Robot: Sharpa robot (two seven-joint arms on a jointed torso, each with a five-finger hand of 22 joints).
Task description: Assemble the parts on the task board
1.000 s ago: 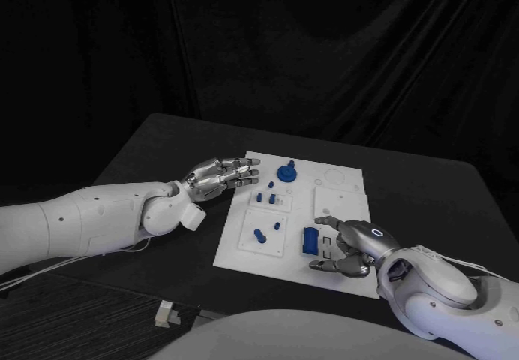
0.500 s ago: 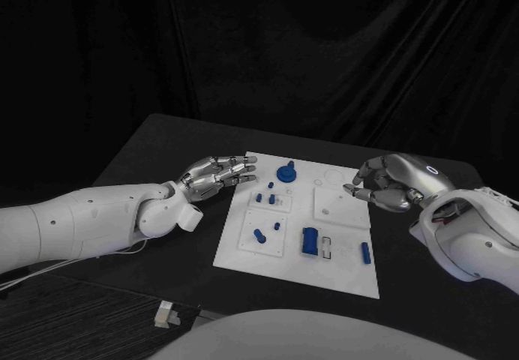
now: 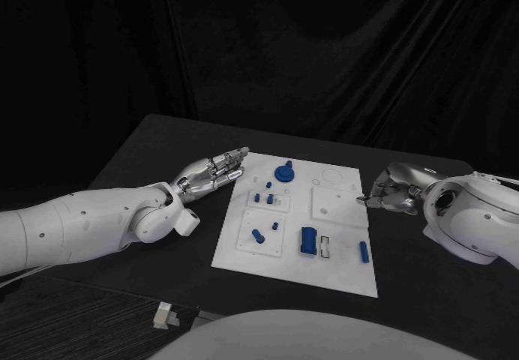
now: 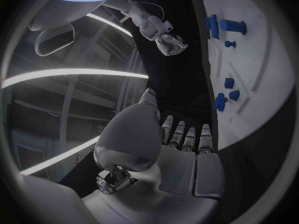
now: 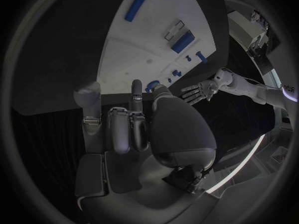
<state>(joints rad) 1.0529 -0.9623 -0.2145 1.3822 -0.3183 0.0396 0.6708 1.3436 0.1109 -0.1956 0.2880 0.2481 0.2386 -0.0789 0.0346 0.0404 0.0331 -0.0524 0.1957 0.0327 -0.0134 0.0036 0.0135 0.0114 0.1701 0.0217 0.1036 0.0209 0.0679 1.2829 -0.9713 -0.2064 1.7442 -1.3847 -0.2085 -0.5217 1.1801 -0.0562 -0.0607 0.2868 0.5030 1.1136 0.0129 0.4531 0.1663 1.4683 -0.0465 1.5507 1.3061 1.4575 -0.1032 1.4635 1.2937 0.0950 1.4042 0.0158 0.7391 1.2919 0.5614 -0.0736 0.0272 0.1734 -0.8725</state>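
- On the near half of the task board [image 3: 298, 262]: a long blue bar [image 3: 364, 252] lying flat toward the right edge, well apart from either hand.
- Just left of that bar, a blue rectangular block [image 3: 310, 241] beside a small dark-framed slot [image 3: 325, 247].
- Farther left, a small blue peg [image 3: 257, 235] lying tilted on a square plate, with a tiny blue stud [image 3: 274, 225] just beyond it.
- Mid-board: two short blue pieces [image 3: 263, 199] standing close together.
- Off the board's right edge: right hand [image 3: 394, 192] above the black table [image 3: 141, 157], fingers curled in together, nothing visible in the grasp.
- Off the left edge: left hand [image 3: 212, 173], fingers straight and slightly apart, holding nothing, fingertips near the board's far left corner.
- Near the far edge: a round blue knob [image 3: 286, 173], upright.
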